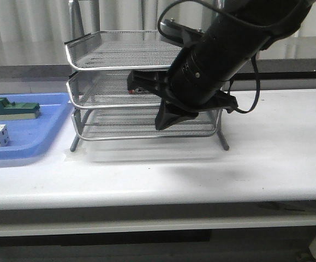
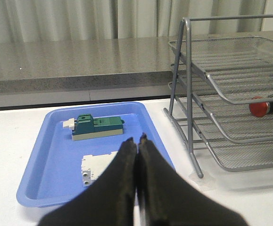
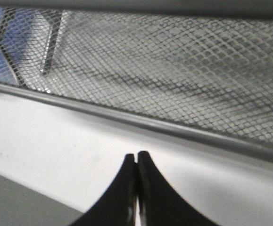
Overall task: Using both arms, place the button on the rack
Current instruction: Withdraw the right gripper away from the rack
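Button point(image 2: 259, 108), red cap visible, lying on the middle tier of the wire-mesh rack point(image 1: 119, 60), clear of both sets of jaws and grasped by neither. Right jaws point(image 3: 136, 162) clenched with nothing between them, held low before the rack's chrome front rim and above the white worktop point(image 1: 278, 158); the button lies beyond and above their tips. Left jaws point(image 2: 137, 143) likewise clenched and unloaded, over the blue tray point(image 2: 46, 169), with a green block point(image 2: 96, 127) and a white block point(image 2: 96, 167) just ahead of their tips and the rack off to one side.
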Robot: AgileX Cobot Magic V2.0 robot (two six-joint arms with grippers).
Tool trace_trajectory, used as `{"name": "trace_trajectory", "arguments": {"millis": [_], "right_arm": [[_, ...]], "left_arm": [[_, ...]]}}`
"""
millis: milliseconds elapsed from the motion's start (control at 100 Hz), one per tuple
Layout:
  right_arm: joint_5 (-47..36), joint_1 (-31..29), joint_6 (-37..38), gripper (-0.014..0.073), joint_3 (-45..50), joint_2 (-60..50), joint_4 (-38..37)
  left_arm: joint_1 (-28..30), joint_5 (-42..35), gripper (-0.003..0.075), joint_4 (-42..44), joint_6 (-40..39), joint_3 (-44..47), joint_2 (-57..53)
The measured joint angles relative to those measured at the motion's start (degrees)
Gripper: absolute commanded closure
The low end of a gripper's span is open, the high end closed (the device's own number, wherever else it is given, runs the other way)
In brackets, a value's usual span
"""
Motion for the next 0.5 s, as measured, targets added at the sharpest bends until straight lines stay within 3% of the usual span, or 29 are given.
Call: {"name": "trace_trajectory", "arguments": {"millis": [500], "right_arm": [[6.35,-1.67,-0.11,0.0651,4.80,-12.73,-7.22]], "left_arm": [[0.00,0.00,0.0741,0.00,0.00,0.00,0.00]]}}
